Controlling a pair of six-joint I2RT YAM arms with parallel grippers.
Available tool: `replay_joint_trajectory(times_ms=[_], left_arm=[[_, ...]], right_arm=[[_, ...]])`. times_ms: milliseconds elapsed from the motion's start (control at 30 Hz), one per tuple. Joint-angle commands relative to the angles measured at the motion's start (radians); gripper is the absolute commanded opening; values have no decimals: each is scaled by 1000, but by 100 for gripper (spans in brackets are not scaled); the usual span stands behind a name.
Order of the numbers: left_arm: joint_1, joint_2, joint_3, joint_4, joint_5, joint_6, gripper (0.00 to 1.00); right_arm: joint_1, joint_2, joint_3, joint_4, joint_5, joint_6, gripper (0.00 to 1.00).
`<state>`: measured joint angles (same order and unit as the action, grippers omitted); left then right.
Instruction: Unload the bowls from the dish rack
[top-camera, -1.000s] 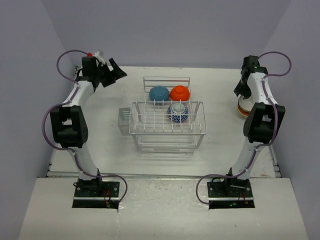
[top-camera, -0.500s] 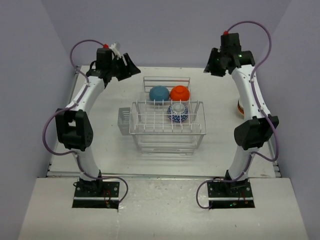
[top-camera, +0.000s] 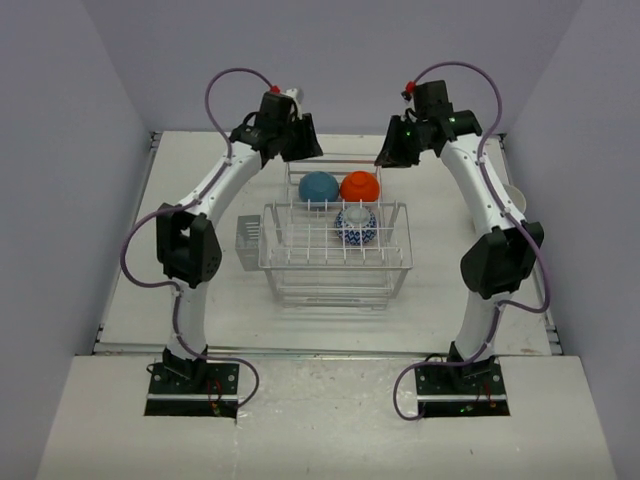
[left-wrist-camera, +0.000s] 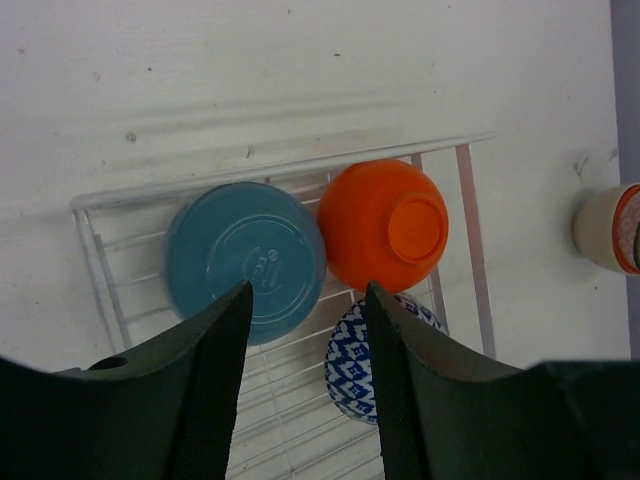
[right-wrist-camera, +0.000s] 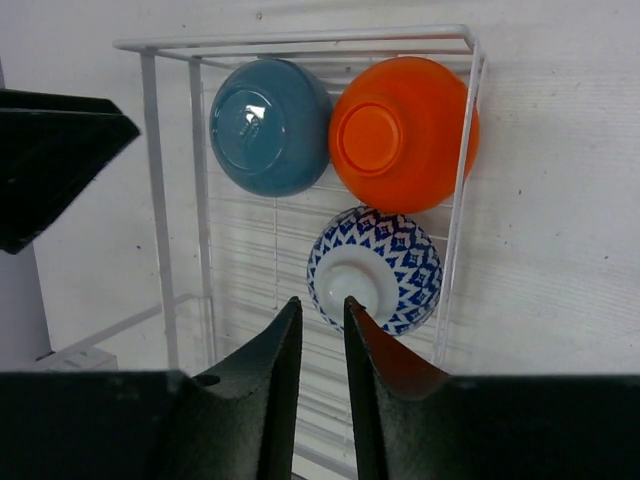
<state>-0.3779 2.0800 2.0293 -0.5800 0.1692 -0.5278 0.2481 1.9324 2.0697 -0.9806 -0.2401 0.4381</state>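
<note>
The white wire dish rack (top-camera: 335, 266) stands mid-table. Three bowls lie upside down at its far end: a blue bowl (top-camera: 318, 186), an orange bowl (top-camera: 360, 186) and a blue-and-white patterned bowl (top-camera: 356, 226). My left gripper (top-camera: 300, 140) hovers open and empty above the rack's far left, over the blue bowl (left-wrist-camera: 245, 262) and orange bowl (left-wrist-camera: 390, 225). My right gripper (top-camera: 392, 150) hovers above the far right, empty, its jaws only narrowly apart, over the patterned bowl (right-wrist-camera: 375, 268). Both are well above the bowls.
A stack of bowls (top-camera: 513, 203) sits at the table's right edge, partly hidden behind my right arm; it shows in the left wrist view (left-wrist-camera: 610, 228). The small cutlery cup (top-camera: 248, 243) hangs on the rack's left side. The rack's near half holds no bowls.
Both arms have swung inward from the table's outer sides to above the rack's far end. The right gripper has left the stack of bowls at the right edge.
</note>
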Motion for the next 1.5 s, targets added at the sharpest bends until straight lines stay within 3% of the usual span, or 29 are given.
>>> replay_joint_trajectory(times_ms=[0,200,600,1067,1267,1467], left_arm=[[-30,55,81,-87,-71,14,50],[-56,116,129,-77,-56,3,54],[-69,173,160,-93,-76,2,59],[-78,178,132,-84,-10,3,58],[-82,120,51,-83,-13,14,56],[-82,129,71,-118,-20,22,51]], right_arm=[[2,26,9,43,-59,-25,26],[19,131,105,16,-56,-49,27],[31,103,-11,94,-79,-1,26],[63,162,27,25,-36,7,22],[79,89,-92,25,-44,-39,18],[80,50,-180,22,-56,-56,10]])
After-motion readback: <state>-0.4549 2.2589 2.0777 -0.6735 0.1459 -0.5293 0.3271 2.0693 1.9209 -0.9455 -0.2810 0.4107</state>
